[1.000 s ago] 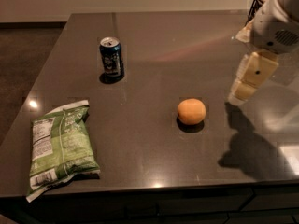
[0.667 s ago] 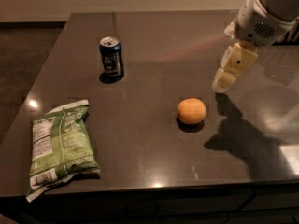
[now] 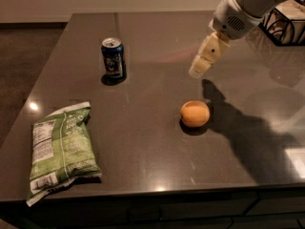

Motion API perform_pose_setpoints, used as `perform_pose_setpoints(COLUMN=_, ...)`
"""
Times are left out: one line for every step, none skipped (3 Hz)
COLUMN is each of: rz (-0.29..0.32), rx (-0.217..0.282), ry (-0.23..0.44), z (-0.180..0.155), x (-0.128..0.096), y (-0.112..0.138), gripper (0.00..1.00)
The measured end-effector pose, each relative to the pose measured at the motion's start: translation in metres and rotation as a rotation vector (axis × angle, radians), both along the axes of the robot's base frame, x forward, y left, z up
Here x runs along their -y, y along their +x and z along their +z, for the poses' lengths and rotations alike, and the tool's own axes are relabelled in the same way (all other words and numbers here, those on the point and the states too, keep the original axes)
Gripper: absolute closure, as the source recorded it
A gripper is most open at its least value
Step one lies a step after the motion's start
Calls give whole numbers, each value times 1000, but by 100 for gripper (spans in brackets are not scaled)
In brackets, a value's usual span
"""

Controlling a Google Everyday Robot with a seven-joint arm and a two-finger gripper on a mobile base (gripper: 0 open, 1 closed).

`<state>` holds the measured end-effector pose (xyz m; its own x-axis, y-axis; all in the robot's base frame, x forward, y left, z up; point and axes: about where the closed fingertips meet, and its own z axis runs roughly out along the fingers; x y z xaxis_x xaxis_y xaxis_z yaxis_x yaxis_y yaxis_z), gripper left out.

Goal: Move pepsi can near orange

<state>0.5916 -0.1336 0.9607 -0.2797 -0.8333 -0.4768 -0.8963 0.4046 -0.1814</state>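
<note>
Dark stone tabletop [image 3: 152, 32] fills our view. On it we see the pepsi can [image 3: 113, 57] standing upright at the far left, well apart from the orange [image 3: 195, 113] nearer the front right. Our gripper [image 3: 196, 71] hangs above the table beyond the orange, clear of both; it is wide open. A green chip bag [image 3: 62, 149] lies flat at the near left.

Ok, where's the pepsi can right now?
The pepsi can stands upright on the far left of the table, behind the green chip bag and well apart from the orange; the hand hovers to its right.
</note>
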Motion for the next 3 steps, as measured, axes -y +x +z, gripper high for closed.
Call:
perform_pose_setpoints(rz=-9, rx=9, ry=69, z=-6, x=-21, y=26, gripper=0)
perform_pose_setpoints(rz=16, rx=8, ry=130, z=-14, x=-53, y=40, gripper=0)
perform_pose_setpoints(rz=14, rx=19, ry=181, z=-24, x=-82, y=54, gripper=0)
